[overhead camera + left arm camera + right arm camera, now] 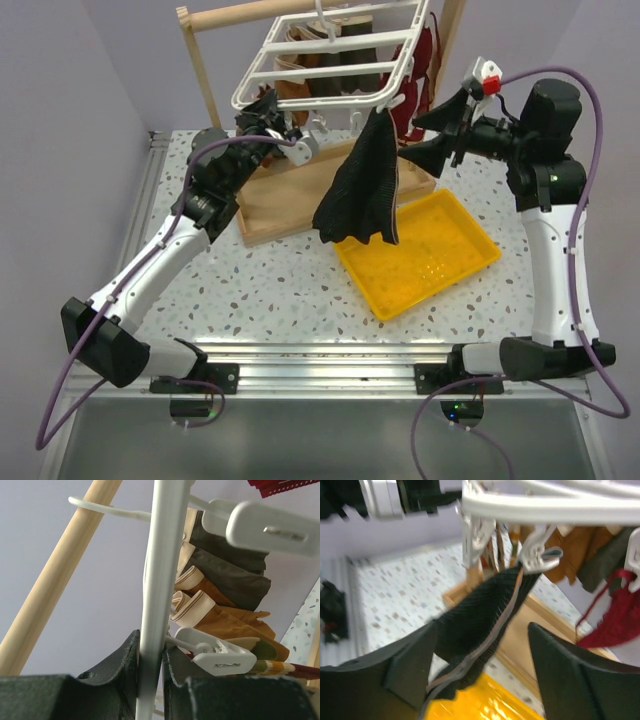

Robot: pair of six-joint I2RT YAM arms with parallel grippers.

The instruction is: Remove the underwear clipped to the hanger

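Observation:
The white slatted hanger hangs from the wooden stand's top bar. Black underwear dangles from a clip at the hanger's front edge, over the yellow tray. Brown underwear and dark grey underwear with beige waistbands stay clipped further back. My left gripper is shut on the hanger's front-left bar. My right gripper is open, just right of the black underwear, which hangs just beyond its fingertips from a white clip.
A yellow tray lies on the speckled table under the black underwear. The wooden stand's base sits behind it. A red bra hangs at the hanger's right side. Argyle socks hang near the left gripper.

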